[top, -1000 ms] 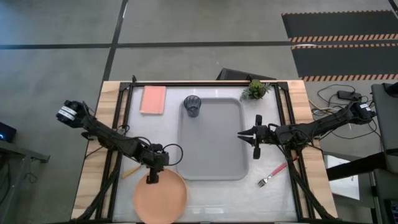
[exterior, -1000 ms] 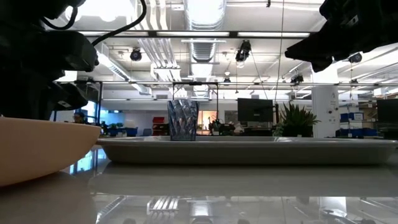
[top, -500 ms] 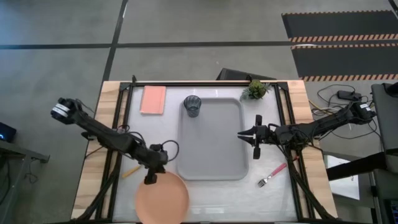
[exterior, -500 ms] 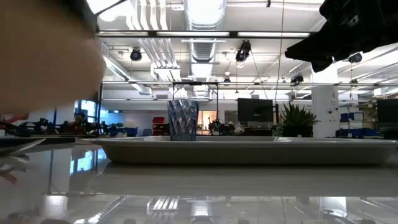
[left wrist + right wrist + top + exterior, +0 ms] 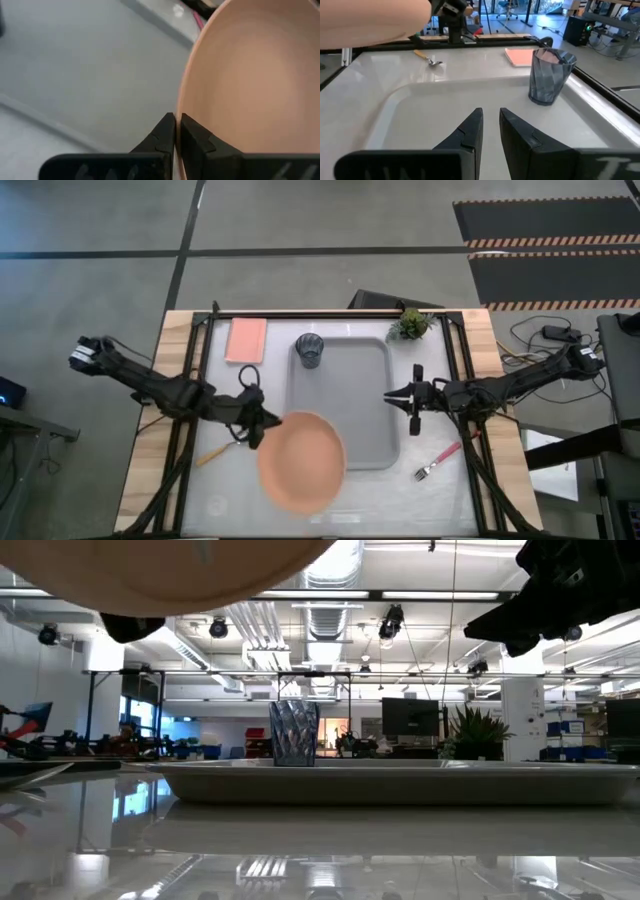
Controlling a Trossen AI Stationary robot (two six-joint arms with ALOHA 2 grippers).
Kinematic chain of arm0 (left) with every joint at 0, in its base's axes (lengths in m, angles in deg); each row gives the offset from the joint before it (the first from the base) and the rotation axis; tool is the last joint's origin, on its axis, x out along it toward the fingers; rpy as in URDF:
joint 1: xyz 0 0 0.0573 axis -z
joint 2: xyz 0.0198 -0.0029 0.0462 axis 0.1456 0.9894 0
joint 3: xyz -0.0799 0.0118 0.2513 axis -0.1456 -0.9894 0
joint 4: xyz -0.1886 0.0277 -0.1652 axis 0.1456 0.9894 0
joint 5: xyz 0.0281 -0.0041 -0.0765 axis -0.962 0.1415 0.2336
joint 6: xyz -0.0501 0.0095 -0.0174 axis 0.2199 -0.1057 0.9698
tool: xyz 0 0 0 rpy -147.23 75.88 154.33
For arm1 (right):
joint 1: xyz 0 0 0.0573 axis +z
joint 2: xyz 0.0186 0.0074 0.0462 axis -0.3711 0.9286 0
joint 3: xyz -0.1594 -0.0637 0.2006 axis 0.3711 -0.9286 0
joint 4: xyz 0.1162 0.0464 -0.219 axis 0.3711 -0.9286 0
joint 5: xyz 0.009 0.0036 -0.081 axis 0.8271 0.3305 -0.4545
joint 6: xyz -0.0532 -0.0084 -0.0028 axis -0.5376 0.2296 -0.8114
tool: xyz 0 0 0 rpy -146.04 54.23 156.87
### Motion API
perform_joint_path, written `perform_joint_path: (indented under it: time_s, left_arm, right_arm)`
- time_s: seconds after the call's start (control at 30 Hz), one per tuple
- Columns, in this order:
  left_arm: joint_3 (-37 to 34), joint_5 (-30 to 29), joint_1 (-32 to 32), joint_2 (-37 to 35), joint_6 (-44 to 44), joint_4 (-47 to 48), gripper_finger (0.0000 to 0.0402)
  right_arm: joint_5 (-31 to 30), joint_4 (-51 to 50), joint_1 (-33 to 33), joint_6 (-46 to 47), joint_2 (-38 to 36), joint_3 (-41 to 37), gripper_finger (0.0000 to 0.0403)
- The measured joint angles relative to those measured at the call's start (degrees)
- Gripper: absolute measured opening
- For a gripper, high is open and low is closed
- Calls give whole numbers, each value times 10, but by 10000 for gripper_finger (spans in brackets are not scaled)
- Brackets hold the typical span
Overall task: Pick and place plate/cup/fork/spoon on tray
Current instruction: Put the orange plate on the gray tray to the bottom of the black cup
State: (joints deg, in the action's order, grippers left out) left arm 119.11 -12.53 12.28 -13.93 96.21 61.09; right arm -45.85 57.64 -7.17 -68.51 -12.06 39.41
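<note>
The salmon-orange plate (image 5: 303,463) is held in the air by my left gripper (image 5: 256,426), which is shut on it. It hangs over the near left corner of the grey tray (image 5: 350,395), and the low view shows its underside (image 5: 180,570). The dark tumbler cup (image 5: 309,350) stands on its base in the tray's far left corner. The tan-handled spoon (image 5: 214,452) lies on the table left of the plate. The pink-handled fork (image 5: 438,459) lies on the table right of the tray. My right gripper (image 5: 388,395) hovers over the tray's right part, empty, its fingers a narrow gap apart. My left gripper pinches the plate's rim (image 5: 181,107) between its two fingers, at the edge facing the table's left side. The fingers come from the table's left. The plate is lifted clear of the table and the tray, and reaches away from the fingers toward the table's right.
A pink rectangular pad (image 5: 246,340) lies at the far left of the table. A small green potted plant (image 5: 410,323) stands at the far right corner. A black frame (image 5: 200,360) borders the white tabletop.
My left gripper has risen and gone toward the table's right and far edges with the plate. The plate has left the table at the near left. It now hangs high, partly over the tray's near left corner.
</note>
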Motion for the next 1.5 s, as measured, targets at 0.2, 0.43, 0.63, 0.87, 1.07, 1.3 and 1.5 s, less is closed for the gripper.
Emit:
perform_joint_path:
  time_s: [0.2,0.43,0.63,0.87,1.07,1.3,1.5]
  left_arm:
    - [12,-29,-49,52,37,-28,0]
    - [70,-32,-100,142,27,-27,0]
    - [136,-32,-140,226,-20,-17,0]
    - [156,-31,-172,279,-20,-17,0]
    - [154,-49,-186,303,8,-18,0]
    - [153,-49,-188,322,11,-18,0]
    - [149,-57,-188,339,11,-16,0]
  right_arm:
    - [0,-76,0,-23,-65,21,52]
    - [0,-150,0,-72,-138,57,52]
    - [0,-251,0,-82,-179,118,52]
    - [-1,-279,0,-85,-207,138,52]
    - [0,-284,0,-75,-219,130,52]
    - [0,-282,0,-79,-219,129,52]
    - [0,-284,0,-81,-219,129,52]
